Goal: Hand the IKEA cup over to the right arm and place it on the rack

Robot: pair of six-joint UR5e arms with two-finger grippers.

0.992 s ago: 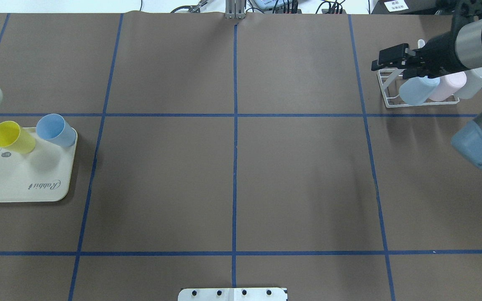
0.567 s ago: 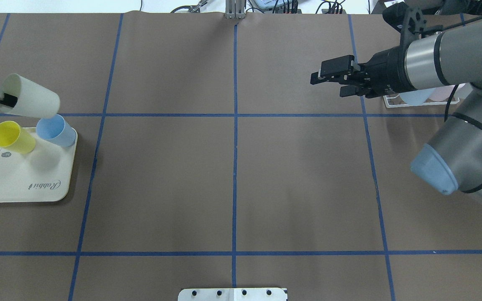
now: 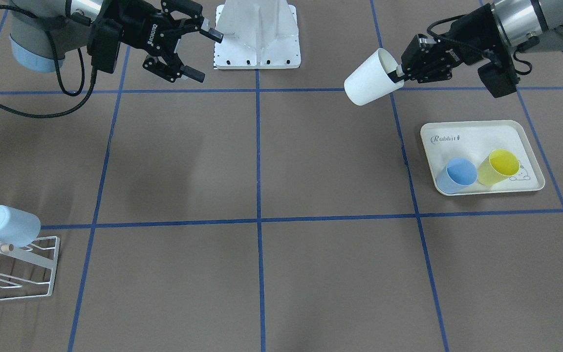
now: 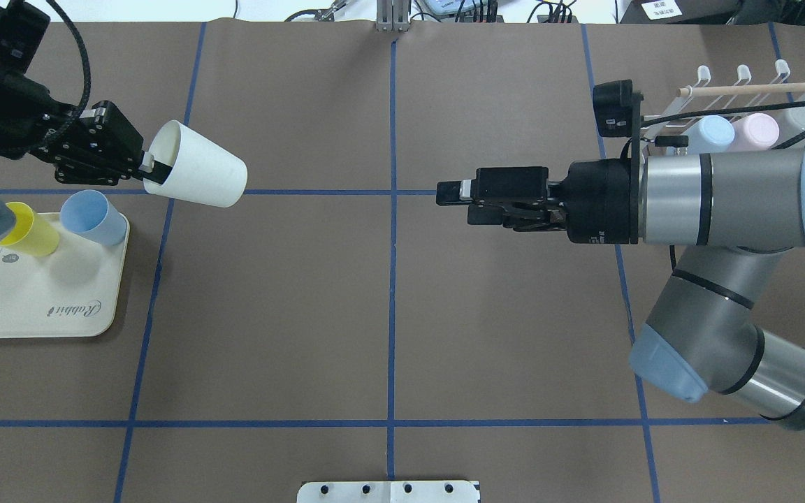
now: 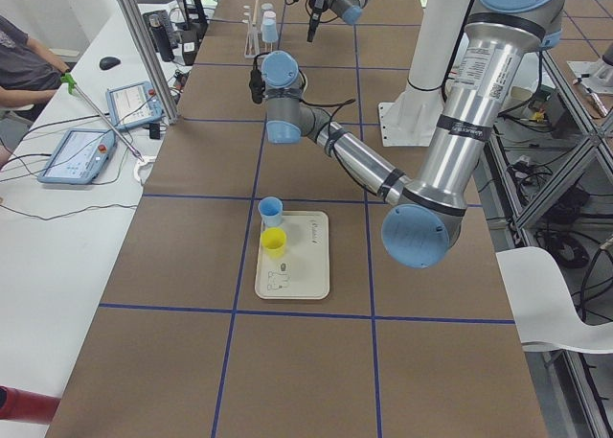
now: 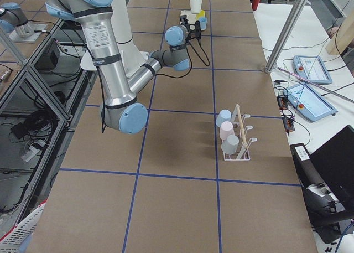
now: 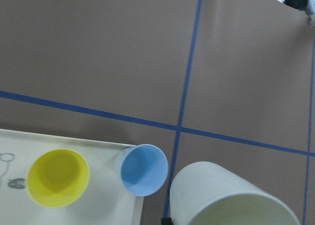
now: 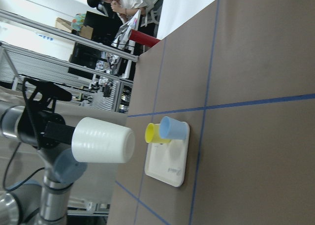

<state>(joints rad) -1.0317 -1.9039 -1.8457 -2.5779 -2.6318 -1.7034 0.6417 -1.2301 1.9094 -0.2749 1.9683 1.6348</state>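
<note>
Near the tray [image 4: 39,307] lettered "Rabbit", the left end effector [image 4: 154,166] pinches the white cup [image 4: 200,175] by its rim; the right end effector [image 3: 206,55] gapes wide.

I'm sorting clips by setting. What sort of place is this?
Probably a robotics lab: a left arm and a right arm work over a table gridded with blue tape, and a touchscreen pendant lies on a side bench.
</note>
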